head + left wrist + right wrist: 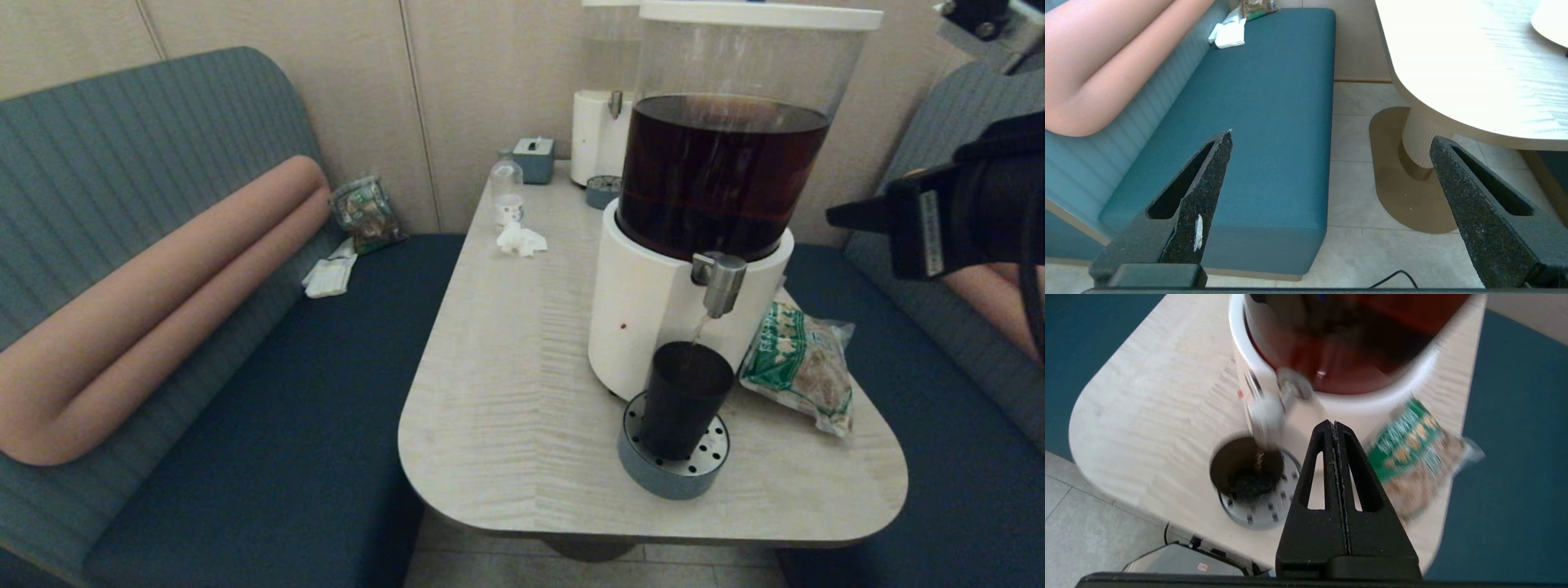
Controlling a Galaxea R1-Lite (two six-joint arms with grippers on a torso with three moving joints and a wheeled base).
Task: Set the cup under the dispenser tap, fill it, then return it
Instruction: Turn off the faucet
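Booth benches flank a pale desk (pixel 506 392) where the cup (pixel 684 398) stands on a drip tray (pixel 671 472), at 6 o'clock beneath the dispenser tap (pixel 720 282), catching its stream. Right tool (pixel 1334 425) hangs pressed together, clear; left tool (pixel 1331 139) is parked, spread apart.

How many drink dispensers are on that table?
2: the big dispenser with dark brown drink stands near the table's front; a pale, clear-tanked dispenser stands behind it by the wall, partly hidden.
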